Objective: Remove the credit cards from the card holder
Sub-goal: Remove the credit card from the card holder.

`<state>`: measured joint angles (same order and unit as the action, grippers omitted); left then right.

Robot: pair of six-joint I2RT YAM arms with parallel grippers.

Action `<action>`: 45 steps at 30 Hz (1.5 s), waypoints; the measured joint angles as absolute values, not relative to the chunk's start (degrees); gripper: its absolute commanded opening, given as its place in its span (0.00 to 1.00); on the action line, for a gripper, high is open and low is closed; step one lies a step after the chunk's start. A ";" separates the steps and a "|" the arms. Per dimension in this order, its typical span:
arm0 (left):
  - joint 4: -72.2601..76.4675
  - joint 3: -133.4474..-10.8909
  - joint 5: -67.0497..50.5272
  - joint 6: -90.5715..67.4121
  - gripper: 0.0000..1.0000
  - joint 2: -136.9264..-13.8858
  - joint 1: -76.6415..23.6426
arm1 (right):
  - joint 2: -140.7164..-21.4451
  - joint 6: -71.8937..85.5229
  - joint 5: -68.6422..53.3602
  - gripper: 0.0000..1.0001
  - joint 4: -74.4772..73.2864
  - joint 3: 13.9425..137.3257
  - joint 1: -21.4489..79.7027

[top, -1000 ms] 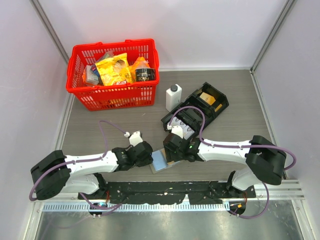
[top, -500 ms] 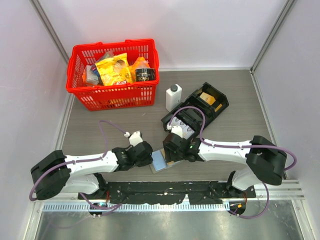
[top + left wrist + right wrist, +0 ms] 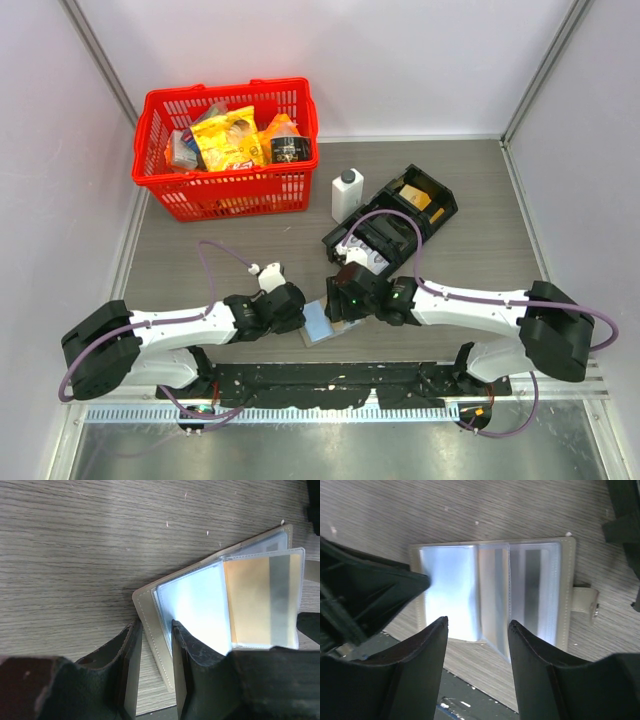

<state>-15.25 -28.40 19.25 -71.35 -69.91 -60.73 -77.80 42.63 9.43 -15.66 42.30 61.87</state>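
Overhead view, lower right of the frame: the right arm (image 3: 470, 305) is swinging outward. Its black elbow (image 3: 552, 340) is now sitting further right and a little lower than a second ago, so the white forearm is stretching longer across the frame. The purple cable (image 3: 400, 222) is looping wider. The wrist is shifting slightly above the card holder (image 3: 318, 325).

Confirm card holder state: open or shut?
Open: card holder lies spread flat, clear sleeves exposed, clasp tab loose at one side.
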 measured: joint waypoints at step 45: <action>-9.13 -28.38 16.34 -70.08 0.19 -71.07 -60.73 | -79.20 47.55 -10.26 0.50 12.27 27.14 50.98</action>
<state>-9.13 -28.38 16.34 -70.08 -71.07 -60.73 -79.20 47.55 -10.26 12.27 27.14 50.98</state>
